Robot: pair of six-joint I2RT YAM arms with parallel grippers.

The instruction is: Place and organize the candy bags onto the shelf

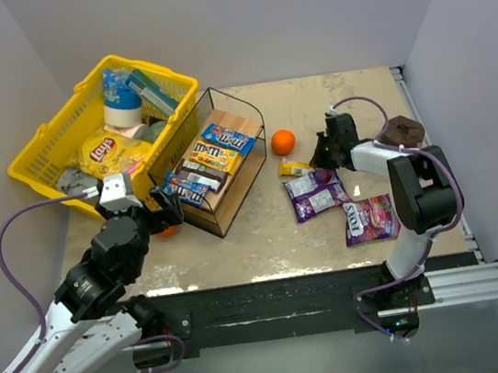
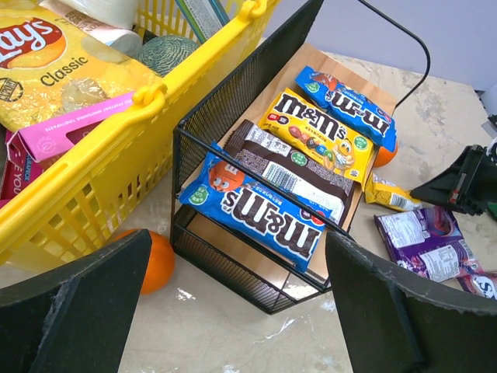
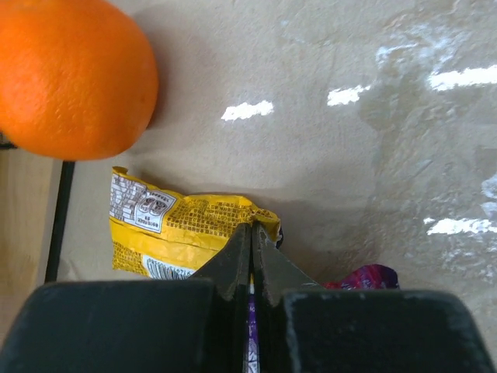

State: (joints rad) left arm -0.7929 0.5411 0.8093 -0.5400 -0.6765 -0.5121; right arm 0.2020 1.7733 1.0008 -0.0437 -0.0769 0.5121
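Closest to the lens, the right gripper (image 3: 252, 233) has its jaws pressed fully together. They meet on the right end of the yellow candy bag (image 3: 186, 229), which lies flat on the table (image 3: 326, 155) directly under the tips. It seems the film is pinched between them, but the jaws themselves hide the contact, so I cannot be fully sure.

Such a bag is light and soft. Its glossy film is slippery and crinkles easily, and the candies inside probably shift when it is lifted. I judge the best place to hold is the flat sealed end (where the film is doubled), not the filled middle. A small pinch may slide off, so a slow lift would be wise.

Just ahead and left of the tips sits an orange (image 3: 74, 78), apart from the bag. A purple candy bag (image 3: 365, 276) shows just behind the jaws on the right.

From above, the right arm (image 1: 417, 191) is folded high at the elbow, the forearm reaching forward and left, the wrist tipped down to the table.

Far to its left stands the shelf (image 2: 225, 109), already carrying several M&M's bags (image 2: 256, 214). The left gripper (image 2: 239, 249) hangs before it, jaws wide apart and holding nothing.
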